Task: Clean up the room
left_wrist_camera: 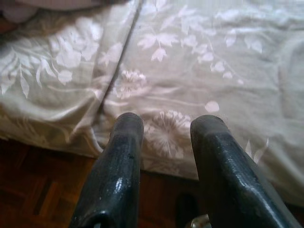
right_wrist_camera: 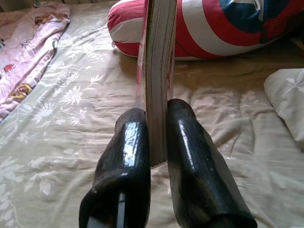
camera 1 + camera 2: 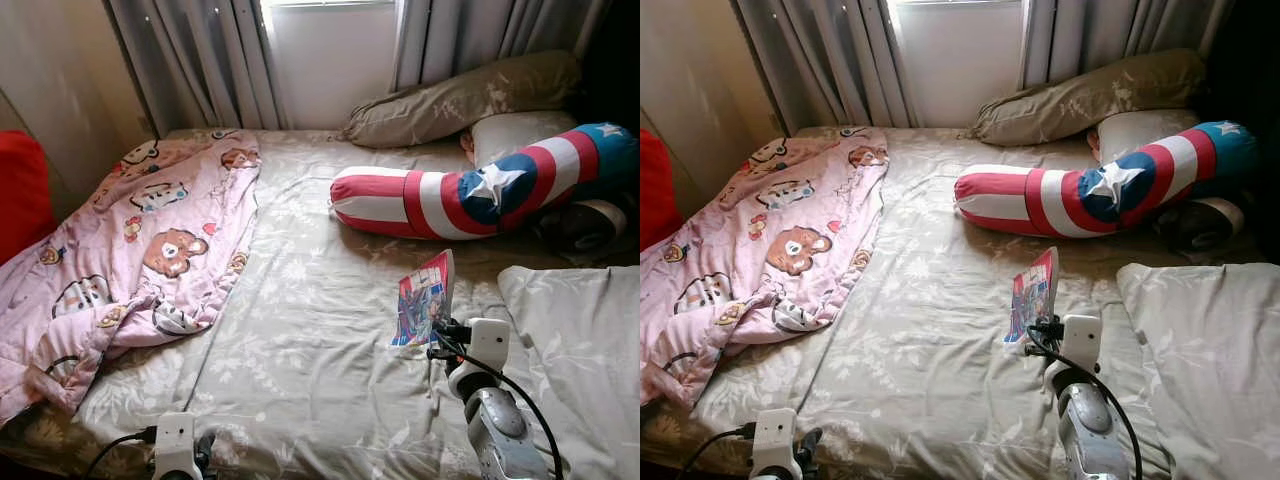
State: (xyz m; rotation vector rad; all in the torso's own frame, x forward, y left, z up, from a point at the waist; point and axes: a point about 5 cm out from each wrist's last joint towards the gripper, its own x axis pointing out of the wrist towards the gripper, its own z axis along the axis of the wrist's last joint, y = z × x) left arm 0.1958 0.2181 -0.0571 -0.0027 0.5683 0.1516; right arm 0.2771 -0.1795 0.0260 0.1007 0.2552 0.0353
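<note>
Right gripper [image 2: 159,137] pinches thick comic book [image 3: 424,300] by its bottom edge, upright above bed [image 3: 300,340]; light, floppy, likely slips; left gripper [image 1: 166,142] empty, open.

A home bedroom: bed [image 3: 300,330] with pillows [image 3: 460,100], cartoon blanket [image 3: 140,250], curtained window [image 3: 330,55].

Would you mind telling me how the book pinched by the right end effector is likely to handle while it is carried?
The book looks thick with a soft cover, so it may flex or sag. The right end effector clamps only its lower edge, so it could pivot or slip. It seems light.
</note>
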